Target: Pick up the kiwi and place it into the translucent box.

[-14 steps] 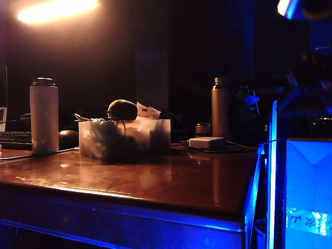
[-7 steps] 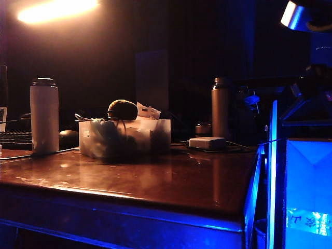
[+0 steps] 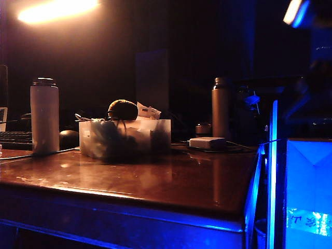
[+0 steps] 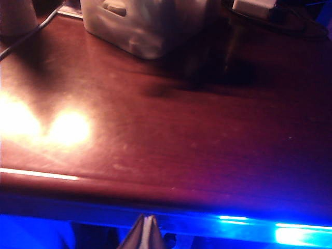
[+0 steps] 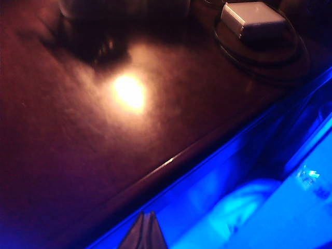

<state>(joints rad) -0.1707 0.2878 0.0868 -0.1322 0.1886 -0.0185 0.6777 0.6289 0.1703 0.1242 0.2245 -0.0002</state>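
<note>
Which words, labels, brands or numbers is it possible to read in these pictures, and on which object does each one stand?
No text can be read for certain.
Blue-lit panel: a pale strip near its lower edge carries marks, too blurred to read.
Power adapter, white bottle, translucent box: no legible print.

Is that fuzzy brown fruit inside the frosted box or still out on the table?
In: the kiwi sits atop the clutter in the translucent box, poking above its rim.

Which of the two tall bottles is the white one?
The white bottle stands at the table's left end, beside the keyboard. The other, the dark metal bottle, stands farther right, behind the white adapter.
</note>
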